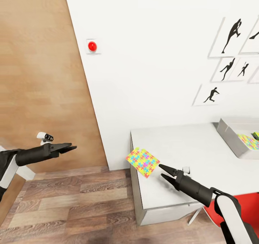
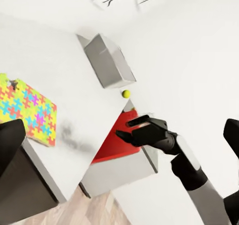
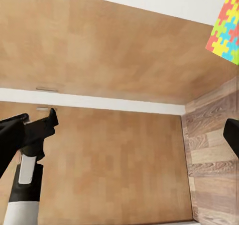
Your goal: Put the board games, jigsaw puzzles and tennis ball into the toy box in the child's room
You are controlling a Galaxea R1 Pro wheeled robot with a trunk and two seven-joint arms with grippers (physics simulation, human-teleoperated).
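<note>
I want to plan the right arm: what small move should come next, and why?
Probably ease the right gripper forward to the puzzle. Its jaws are open, just short of the sheet, which overhangs the table's corner. One puzzle already lies in the toy box, so this one seems next.

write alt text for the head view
A multicoloured square jigsaw puzzle sheet overhangs the near-left corner of a pale grey-white desk, with the right pincer open just beside it. The left pincer hangs in front of a tan wooden panel; a shallow light-grey bin sits at the desk's far right.
</note>
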